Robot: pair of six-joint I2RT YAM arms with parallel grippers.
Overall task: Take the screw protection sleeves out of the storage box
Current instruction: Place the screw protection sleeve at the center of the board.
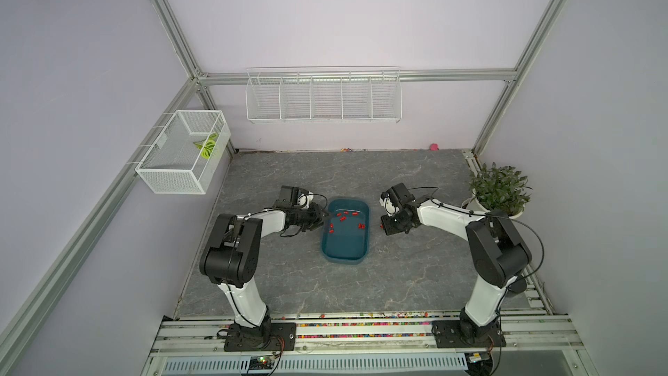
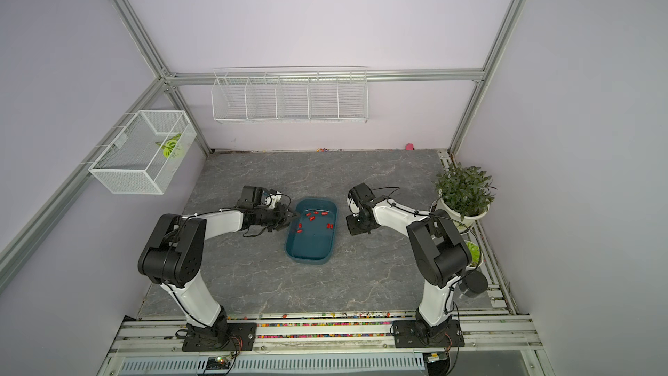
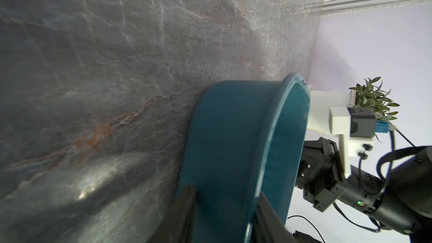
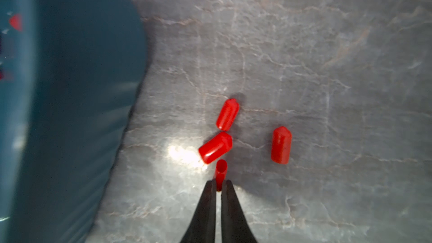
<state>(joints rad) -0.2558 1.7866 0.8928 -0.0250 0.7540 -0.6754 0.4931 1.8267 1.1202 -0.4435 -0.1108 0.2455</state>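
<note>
The dark teal storage box (image 1: pixel 345 249) (image 2: pixel 312 247) lies mid-table with several red screw protection sleeves (image 1: pixel 343 217) (image 2: pixel 313 216) scattered in its far half. My left gripper (image 1: pixel 324 215) (image 3: pixel 224 192) is shut on the box's left wall (image 3: pixel 229 125), one finger outside and one inside. To the right of the box (image 4: pixel 81 90), my right gripper (image 4: pixel 219 183) points down at the table, shut on one red sleeve (image 4: pixel 221 171) that sticks out past its tips. Three more sleeves (image 4: pixel 227 114) (image 4: pixel 215 147) (image 4: pixel 281 145) lie on the table just ahead of it.
A potted plant (image 1: pixel 499 189) stands at the table's right edge behind the right arm. A white mesh basket (image 1: pixel 184 155) hangs on the left wall and a wire rack (image 1: pixel 323 97) on the back wall. A pink blob (image 1: pixel 433 146) lies at the back. Coloured beads (image 1: pixel 361 324) line the front rail.
</note>
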